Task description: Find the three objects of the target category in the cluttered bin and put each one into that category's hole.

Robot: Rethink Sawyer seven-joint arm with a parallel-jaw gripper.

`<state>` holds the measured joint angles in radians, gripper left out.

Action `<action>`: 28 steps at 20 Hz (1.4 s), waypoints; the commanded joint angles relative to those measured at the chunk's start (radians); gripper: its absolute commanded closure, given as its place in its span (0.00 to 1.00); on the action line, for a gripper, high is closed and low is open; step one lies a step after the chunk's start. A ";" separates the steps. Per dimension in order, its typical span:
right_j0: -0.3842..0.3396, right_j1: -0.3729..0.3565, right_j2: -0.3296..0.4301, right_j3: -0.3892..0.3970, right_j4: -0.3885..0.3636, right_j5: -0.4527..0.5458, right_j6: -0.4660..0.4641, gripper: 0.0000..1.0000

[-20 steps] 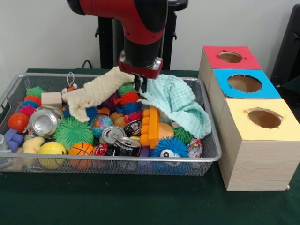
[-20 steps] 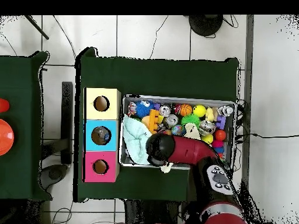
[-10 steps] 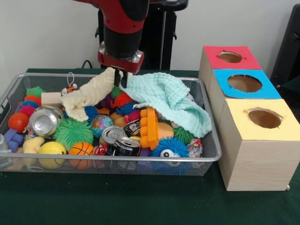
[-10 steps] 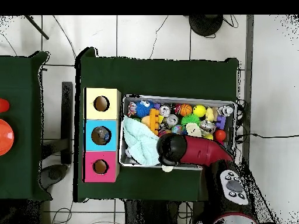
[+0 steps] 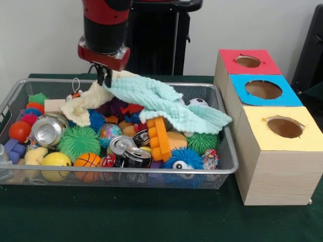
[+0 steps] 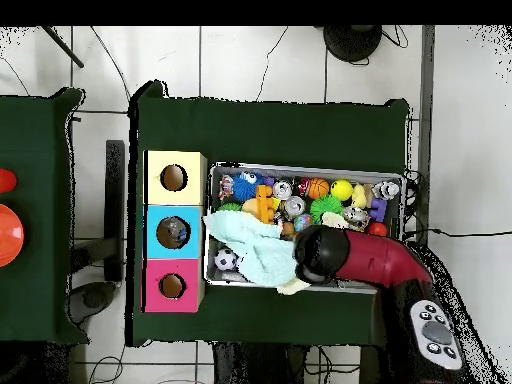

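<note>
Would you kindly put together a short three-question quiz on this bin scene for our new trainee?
1. True or false: the claw is shut on the mint cloth.
2. Which box lid is nearest the camera in the front view? A) red B) blue C) yellow
3. Fill in: a black and white ______ shows at the bin's far side, just past the mint cloth.

Key
1. True: the claw pinches the cloth's edge and holds it stretched above the toys in the wire bin.
2. C: the yellow box is in front, the blue box next, the red box farthest.
3. Ball: the small football.
</note>
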<state>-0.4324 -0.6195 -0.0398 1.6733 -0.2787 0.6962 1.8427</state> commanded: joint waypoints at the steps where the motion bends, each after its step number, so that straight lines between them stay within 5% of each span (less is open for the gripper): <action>1: -0.101 -0.026 0.094 -0.164 -0.083 0.222 -0.263 1.00; 18: -0.187 0.062 0.215 -0.406 -0.158 0.394 -0.325 1.00; 28: -0.165 0.056 0.216 -0.356 -0.145 0.359 -0.242 1.00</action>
<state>-0.6071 -0.6021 0.0797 1.3091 -0.3665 0.9991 1.8256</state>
